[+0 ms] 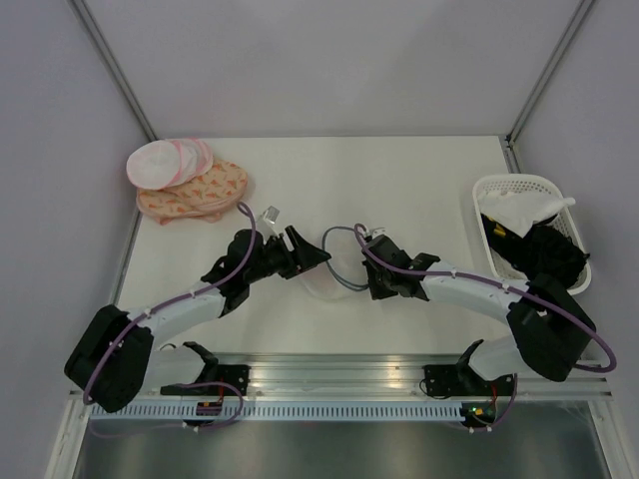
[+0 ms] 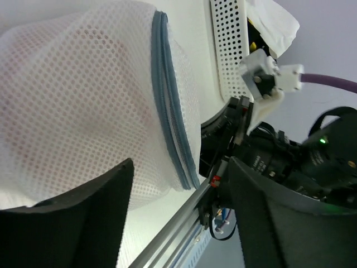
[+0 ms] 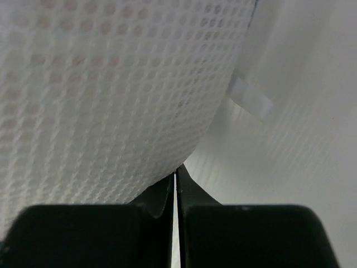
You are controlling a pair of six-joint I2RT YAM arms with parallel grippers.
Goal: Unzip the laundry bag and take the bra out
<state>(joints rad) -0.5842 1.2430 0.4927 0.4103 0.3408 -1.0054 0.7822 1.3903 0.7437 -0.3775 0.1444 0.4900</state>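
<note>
The laundry bag [image 1: 336, 264], a white mesh pouch, lies between my two grippers at the table's middle. In the left wrist view it [image 2: 83, 100] bulges large, and its grey-blue zipper rim [image 2: 173, 123] runs closed down its right side. A faint pink tint shows through the mesh; the bra itself is hidden inside. My left gripper [image 1: 316, 254] [image 2: 178, 223] is open and empty, just left of the bag. My right gripper [image 1: 368, 271] [image 3: 175, 177] is shut, and its tips pinch the lower edge of the mesh [image 3: 100, 95].
A white basket [image 1: 504, 190] at the right holds a white cloth [image 1: 524, 210] and black garments [image 1: 549, 249]. Stacked white rounds with pink edges [image 1: 165, 165] lie on an orange-patterned cloth [image 1: 205, 192] at the back left. A small white tag [image 3: 251, 97] sticks out beside the bag.
</note>
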